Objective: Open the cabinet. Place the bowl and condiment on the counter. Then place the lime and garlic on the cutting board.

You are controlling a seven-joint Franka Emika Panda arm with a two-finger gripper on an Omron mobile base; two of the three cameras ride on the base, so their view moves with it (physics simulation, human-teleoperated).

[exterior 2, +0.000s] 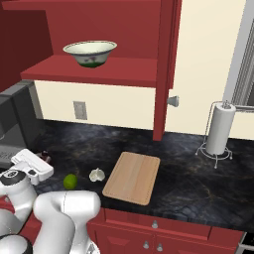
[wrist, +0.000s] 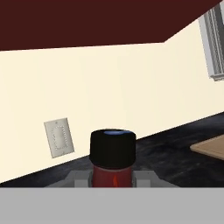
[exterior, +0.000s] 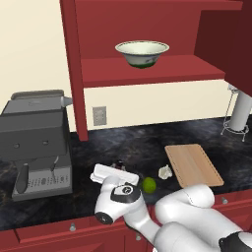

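- Coffee machine (exterior: 37,140): stands at the far left of the desk (exterior: 128,142), clear of the work area.
- Pincer (exterior: 117,170): sits low over the desk just right of the machine. In the hand view the condiment (wrist: 112,157) stands upright between the two fingertips, black cap up, so the pincer is pinching the bottle around its body. Whether the bottle base already touches the desk is probably not decidable; the hand blocks it in both base views.
- Key relation: the condiment's long axis is vertical and square to the pincer, which points level toward the wall, with the desk directly beneath. The coming move is judged to be a short straight lowering and release, not a sideways transfer.
- Lime (exterior: 148,185): rests on the desk just right of the hand, close enough to be nudged on withdrawal.
- Garlic (exterior: 165,172): lies just beside the lime, near the left edge of the cutting board (exterior: 193,165), not on it.
- Cabinet (exterior: 147,34): open; the bowl (exterior: 142,52) sits upright on its lower shelf, above and well apart from the pincer.
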